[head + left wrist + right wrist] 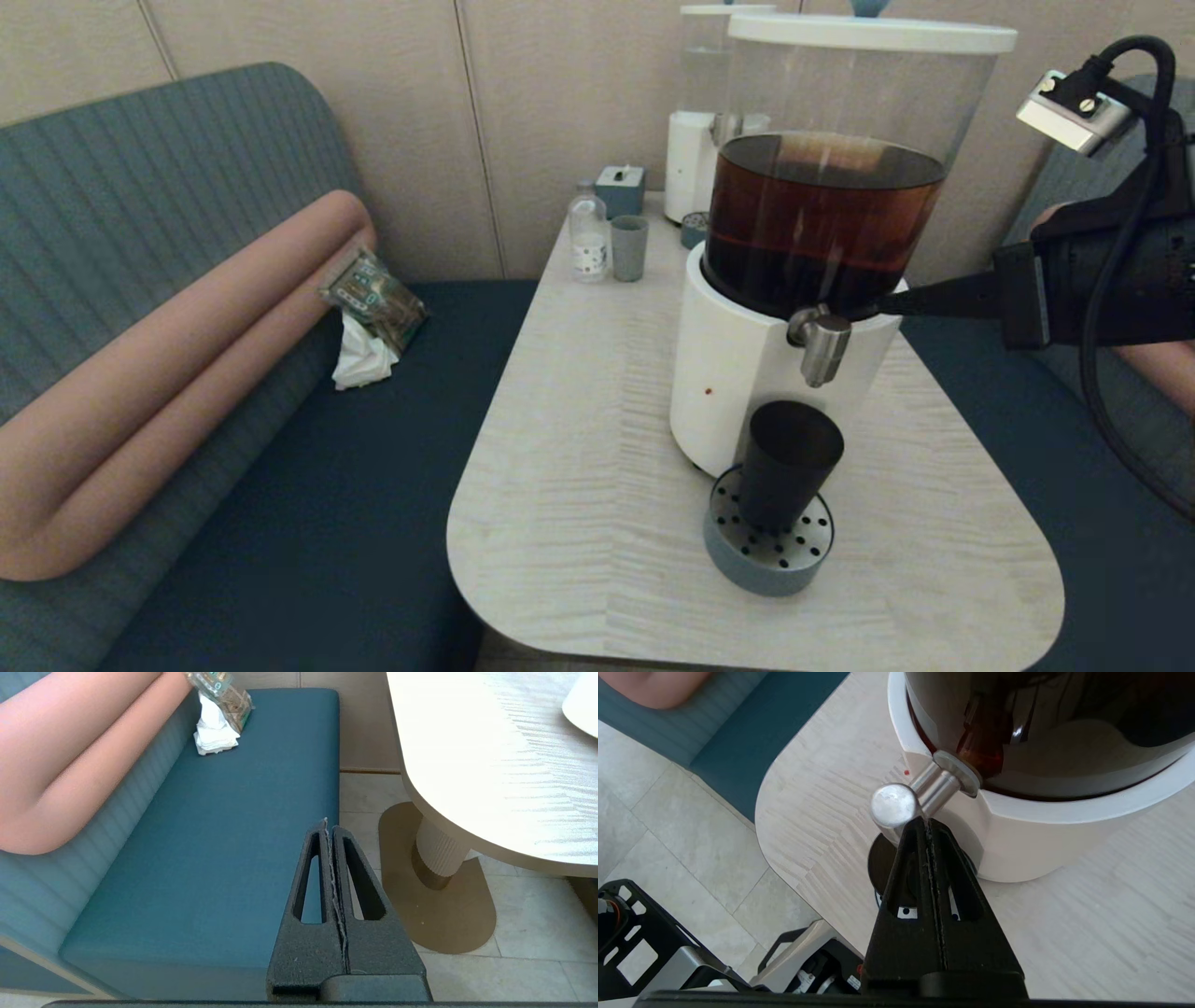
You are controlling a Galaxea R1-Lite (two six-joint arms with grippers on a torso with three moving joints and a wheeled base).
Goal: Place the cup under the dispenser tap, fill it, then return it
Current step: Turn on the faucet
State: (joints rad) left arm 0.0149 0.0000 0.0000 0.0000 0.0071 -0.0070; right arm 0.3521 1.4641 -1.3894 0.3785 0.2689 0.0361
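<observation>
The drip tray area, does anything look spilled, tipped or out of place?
Nothing stands out. The dark smoky plastic tumbler stands on the round grey perforated drip tray below the brushed-steel tap; no spill shows.

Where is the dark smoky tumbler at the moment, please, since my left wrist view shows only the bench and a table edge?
Observer: The dark smoky translucent tumbler stands upright on the round grey perforated drip tray, directly below the short brushed-steel tap of the big clear-tank dispenser with brown liquid.
Operator: Thank you. Where is the right pincer?
Observer: The right pincer is shut, with its tip right at the tap's round top. I cannot confirm contact.
Operator: Is liquid pouring?
Observer: The head view shows no stream between spout and tumbler.
</observation>
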